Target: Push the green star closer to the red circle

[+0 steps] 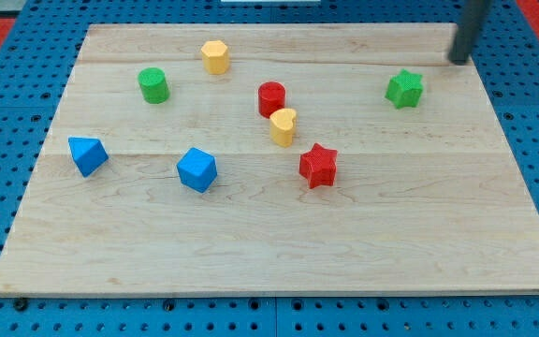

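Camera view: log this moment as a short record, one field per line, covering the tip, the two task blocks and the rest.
tip: my tip at the view's top right, up and right of the green star, not touching it
target block: green star, right part of the board
goal block: red circle, near centre, left of the star
beside goal: yellow heart-like block, close below the red circle
others: red star, green cylinder, yellow hexagon, two blue blocks

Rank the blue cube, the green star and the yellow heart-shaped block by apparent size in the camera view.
1. blue cube, largest, though nearer the view's bottom.
2. green star.
3. yellow heart-shaped block, smallest.
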`<state>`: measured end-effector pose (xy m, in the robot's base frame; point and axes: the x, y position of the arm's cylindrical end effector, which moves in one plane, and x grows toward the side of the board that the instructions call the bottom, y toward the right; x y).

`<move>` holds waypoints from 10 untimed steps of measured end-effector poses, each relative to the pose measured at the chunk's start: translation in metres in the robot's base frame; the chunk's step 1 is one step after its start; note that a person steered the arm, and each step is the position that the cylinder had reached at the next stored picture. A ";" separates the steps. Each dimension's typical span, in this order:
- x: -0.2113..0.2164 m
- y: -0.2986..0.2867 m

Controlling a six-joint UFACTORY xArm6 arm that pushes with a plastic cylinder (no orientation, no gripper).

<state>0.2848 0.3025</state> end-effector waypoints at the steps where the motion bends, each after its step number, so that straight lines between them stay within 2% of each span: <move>1: 0.039 0.000; 3: 0.048 -0.098; 4: 0.050 -0.126; 5: 0.069 -0.125; 6: 0.067 -0.139; 8: 0.007 -0.217; 9: 0.004 -0.269; 10: 0.010 -0.281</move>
